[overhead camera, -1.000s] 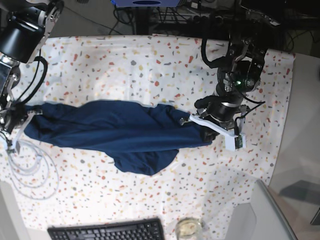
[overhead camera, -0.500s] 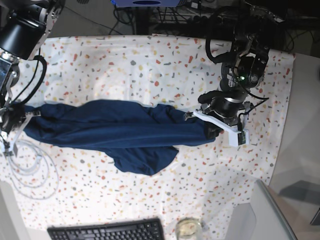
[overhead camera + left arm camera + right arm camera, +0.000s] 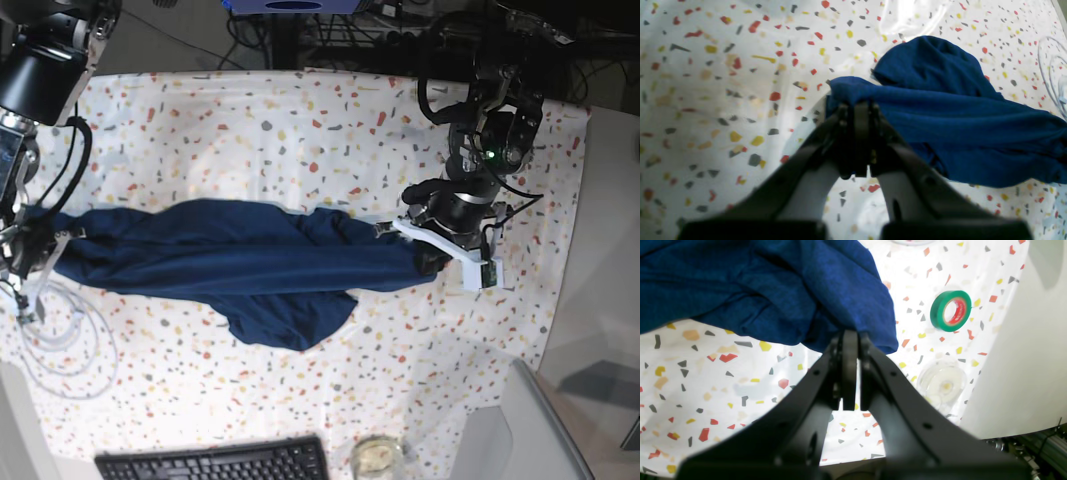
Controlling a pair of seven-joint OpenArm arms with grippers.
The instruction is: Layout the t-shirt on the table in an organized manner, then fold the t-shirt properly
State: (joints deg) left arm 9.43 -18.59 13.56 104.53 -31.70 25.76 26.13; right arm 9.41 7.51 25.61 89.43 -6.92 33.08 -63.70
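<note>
Currently both claws are clamped on the t-shirt [image 3: 240, 265], one at each end. Left claw [image 3: 857, 108] is pinched shut on a bunched edge of fabric, on the right side of the base view. Right claw [image 3: 850, 336] is closed on the opposite edge, at the left side of the base view. Shirt is stretched into a long twisted band across the middle of the table [image 3: 300, 130], with one loose lobe hanging toward the near edge. Not laid flat; fabric is rolled and creased along its length. Green tape roll [image 3: 951, 310] and a clear round spool [image 3: 942, 383] sit on the table just beside the right claw's end. Black keyboard [image 3: 215, 462] at the near table edge, well apart from the shirt.
</note>
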